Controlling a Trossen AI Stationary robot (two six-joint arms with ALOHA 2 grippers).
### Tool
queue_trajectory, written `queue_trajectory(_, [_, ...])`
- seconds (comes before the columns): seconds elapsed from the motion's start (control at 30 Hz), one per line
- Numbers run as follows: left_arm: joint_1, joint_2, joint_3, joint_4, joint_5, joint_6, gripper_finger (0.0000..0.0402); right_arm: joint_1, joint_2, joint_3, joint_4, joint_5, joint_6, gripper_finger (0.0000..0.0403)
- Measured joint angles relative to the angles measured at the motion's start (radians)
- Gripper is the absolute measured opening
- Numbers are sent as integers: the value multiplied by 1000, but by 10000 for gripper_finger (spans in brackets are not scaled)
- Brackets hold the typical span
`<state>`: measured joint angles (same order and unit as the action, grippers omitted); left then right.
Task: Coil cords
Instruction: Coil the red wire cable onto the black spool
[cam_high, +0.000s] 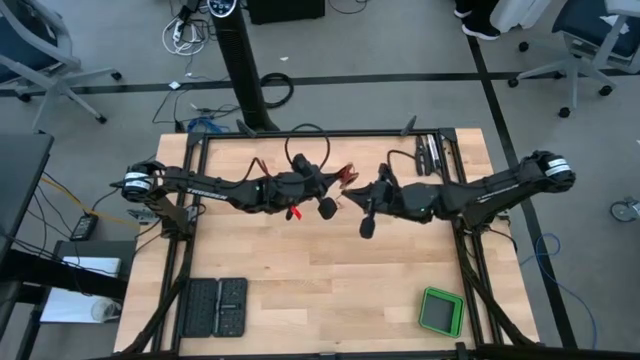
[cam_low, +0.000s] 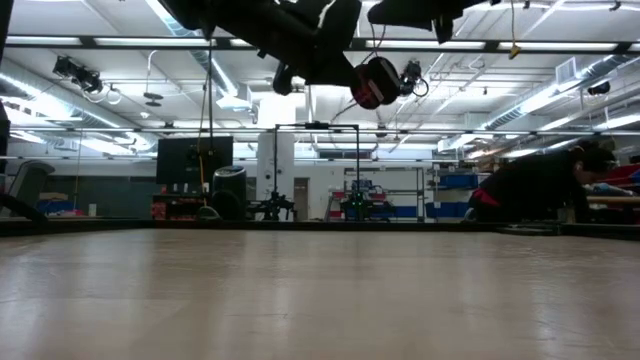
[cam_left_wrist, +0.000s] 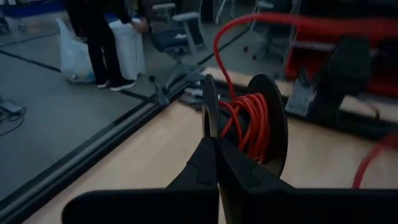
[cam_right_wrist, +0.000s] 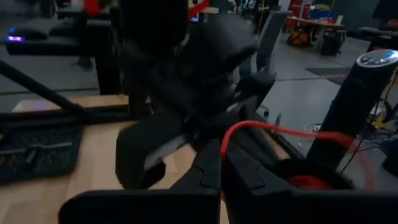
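1. Red-orange cord (cam_left_wrist: 252, 121) is sitting wound on a dark spool (cam_left_wrist: 267, 124) at the centre of the left wrist frame, with a loose strand arching up toward the frame's upper right.
2. Left gripper (cam_left_wrist: 214, 163) is hanging just in front of that spool, its jaws pressed fully together; whether they are pinching the spool's near rim or the cord cannot be told.
3. Right gripper (cam_right_wrist: 222, 167) is showing at lower centre of the right wrist frame, jaws fully closed, with a red strand (cam_right_wrist: 273, 129) curving just above them; whether they are gripping it cannot be told.
4. Both arms are meeting above the upper middle of the wooden table (cam_high: 300, 290) in the high frame, the spool (cam_high: 326, 208) hanging between them.
5. Seen from the low frame, the spool (cam_low: 376, 82) is hanging in the air at upper centre, well above the tabletop.
6. A green box (cam_high: 441, 312) is lying at the table's lower right, and two black trays (cam_high: 215, 307) at its lower left.
7. A person (cam_left_wrist: 99, 37) is standing beside a white bag (cam_left_wrist: 73, 59) at the upper left of the left wrist frame.
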<state>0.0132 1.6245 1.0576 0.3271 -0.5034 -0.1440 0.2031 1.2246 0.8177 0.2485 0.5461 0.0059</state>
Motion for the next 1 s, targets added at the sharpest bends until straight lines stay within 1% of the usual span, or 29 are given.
queue_trajectory(0.3, [0,0,0,130,10,-100,0,-33,69,0,-3,1,-8,0])
queue_trajectory(0.37, [0,0,0,159,26,-108,0,-41,78,0,-15,2,-8,0])
queue_trajectory(0.5, [0,0,0,202,52,-128,0,-43,80,0,-76,2,12,0])
queue_trajectory(0.6, [4,-7,0,227,55,-126,0,-40,73,0,-172,9,58,0])
queue_trajectory(0.73, [13,-43,-2,212,98,-114,0,-11,41,0,-373,95,159,0])
queue_trajectory(0.87, [14,-94,-2,106,138,-56,0,24,-19,2,-587,208,257,0])
queue_trajectory(1.0, [15,-117,-1,-8,176,8,0,39,-105,2,-682,294,286,0])
